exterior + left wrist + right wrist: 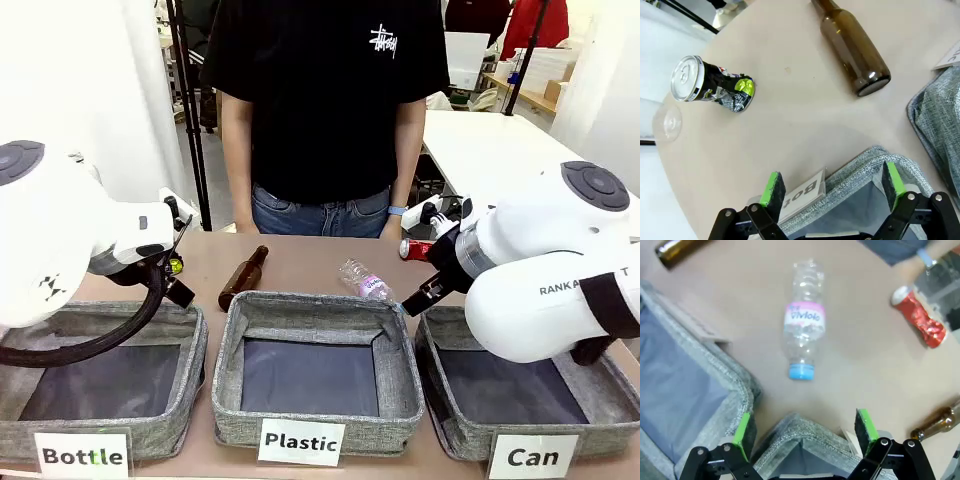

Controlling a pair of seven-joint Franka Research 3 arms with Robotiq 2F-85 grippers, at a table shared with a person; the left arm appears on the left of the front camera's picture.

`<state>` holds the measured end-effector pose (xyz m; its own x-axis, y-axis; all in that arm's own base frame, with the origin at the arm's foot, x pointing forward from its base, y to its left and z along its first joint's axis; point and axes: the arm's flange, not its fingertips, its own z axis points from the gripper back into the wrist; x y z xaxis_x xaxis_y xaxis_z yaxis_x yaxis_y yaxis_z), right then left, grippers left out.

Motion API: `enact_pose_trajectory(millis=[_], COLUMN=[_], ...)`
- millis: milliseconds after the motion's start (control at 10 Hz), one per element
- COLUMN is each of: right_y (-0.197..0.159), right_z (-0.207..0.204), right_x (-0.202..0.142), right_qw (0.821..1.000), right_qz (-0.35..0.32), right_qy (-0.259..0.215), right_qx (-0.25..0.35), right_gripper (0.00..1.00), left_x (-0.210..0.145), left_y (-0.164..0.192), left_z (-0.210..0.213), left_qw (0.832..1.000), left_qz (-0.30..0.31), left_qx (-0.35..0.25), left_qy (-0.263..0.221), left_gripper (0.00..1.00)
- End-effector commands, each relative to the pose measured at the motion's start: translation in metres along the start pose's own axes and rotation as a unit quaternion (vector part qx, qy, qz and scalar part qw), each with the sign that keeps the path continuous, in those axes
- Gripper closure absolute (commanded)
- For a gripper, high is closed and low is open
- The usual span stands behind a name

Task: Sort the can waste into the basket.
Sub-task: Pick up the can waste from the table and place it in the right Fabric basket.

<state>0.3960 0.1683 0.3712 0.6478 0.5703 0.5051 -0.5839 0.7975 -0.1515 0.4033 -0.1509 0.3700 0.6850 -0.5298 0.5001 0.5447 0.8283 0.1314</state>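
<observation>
- Nearest the front camera: three grey fabric bins in a row, the Bottle bin (188, 395) at left, the Plastic bin (228, 400) in the middle and the Can basket (452, 430) at right. No can lies in the Can basket.
- Left gripper (833, 182): jaws spread, nothing between them, hovering over a corner of the Bottle bin.
- Right gripper (804, 429): jaws spread, empty, hovering above a bin rim.
- Red can (920, 317): crumpled, on its side at the far side of the table, close to the person's wrist.
- Dark can (715, 86): upright near the table's rounded edge, well apart from the Can basket.
- Risk 1: the clear plastic bottle (805, 322) lies near the right gripper and the red can. A direct reach could knock it or pick the wrong item.
- Risk 2: the red can lies on its side, so a pinch off the middle could set it rolling. The dark can could go over the edge.
- Risk 3: the dark can's carry crosses two other bins. An early release would mis-sort it.
- Risk 4: the brown bottle (855, 50) lies near the left gripper's path.
</observation>
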Motion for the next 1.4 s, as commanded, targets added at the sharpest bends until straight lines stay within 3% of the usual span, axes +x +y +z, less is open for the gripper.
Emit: enact_pose_trajectory(millis=[0,1300], right_y=[0.0,0.0], right_z=[0.0,0.0], right_x=[0.0,0.0], right_qw=[1.0,1.0], right_qz=[0.0,0.0], right_qy=[0.0,0.0], right_qx=[0.0,0.0], right_gripper=[0.0,0.0], left_x=[0.0001,0.0001], left_y=[0.0,0.0], left_z=[0.0001,0.0001], left_qw=[1.0,1.0], left_qz=[0.0,0.0], left_qx=[0.0,0.0], left_qy=[0.0,0.0], left_gripper=[0.0,0.0])
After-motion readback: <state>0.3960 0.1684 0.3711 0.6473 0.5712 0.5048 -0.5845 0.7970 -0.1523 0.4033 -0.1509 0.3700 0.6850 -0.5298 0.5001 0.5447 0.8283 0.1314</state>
